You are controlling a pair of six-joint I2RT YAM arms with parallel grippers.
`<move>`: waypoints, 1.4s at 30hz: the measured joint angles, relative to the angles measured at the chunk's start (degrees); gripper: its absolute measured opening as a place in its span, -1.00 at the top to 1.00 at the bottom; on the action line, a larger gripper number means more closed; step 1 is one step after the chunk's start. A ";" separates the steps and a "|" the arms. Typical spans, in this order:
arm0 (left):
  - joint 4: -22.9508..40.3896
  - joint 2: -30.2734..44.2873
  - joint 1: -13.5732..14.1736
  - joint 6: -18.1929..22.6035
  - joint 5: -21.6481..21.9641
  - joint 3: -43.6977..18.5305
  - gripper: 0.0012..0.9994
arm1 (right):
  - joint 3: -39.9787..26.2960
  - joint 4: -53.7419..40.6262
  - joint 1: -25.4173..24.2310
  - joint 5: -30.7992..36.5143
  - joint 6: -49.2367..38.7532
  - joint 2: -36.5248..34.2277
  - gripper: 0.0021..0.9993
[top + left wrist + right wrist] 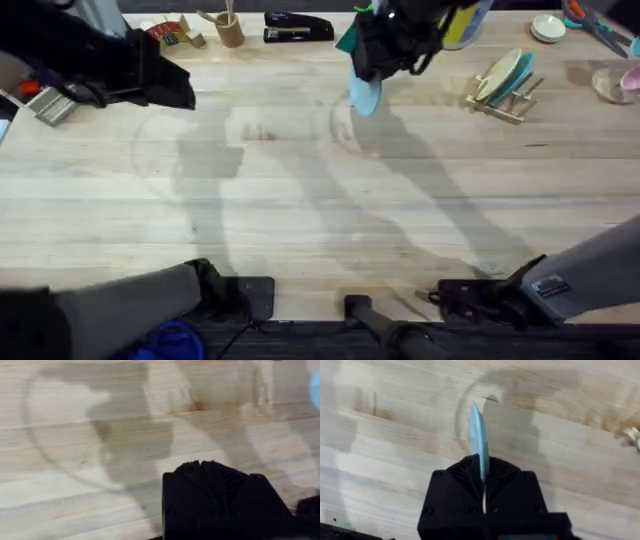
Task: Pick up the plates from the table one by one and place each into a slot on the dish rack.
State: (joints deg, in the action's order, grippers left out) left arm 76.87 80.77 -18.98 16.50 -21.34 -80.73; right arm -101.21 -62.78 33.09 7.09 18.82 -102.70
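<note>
We see the light blue plate (479, 440) held on edge, pinched in the right gripper (483, 477) above the table (300, 200). The dish rack (497, 100), two plates in it already, stands off to its side. We judge the carry under way; next comes lining the plate up with a free slot. The left gripper (202, 467) looks pressed together, empty.
</note>
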 joint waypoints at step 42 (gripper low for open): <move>1.34 -6.54 0.00 4.15 0.58 0.00 -0.99 | 0.00 -11.31 -6.31 5.40 5.08 9.76 0.94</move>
State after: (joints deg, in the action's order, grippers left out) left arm 78.22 74.24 -18.98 20.65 -20.76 -80.73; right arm -101.21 -74.09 26.78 12.49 23.90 -92.93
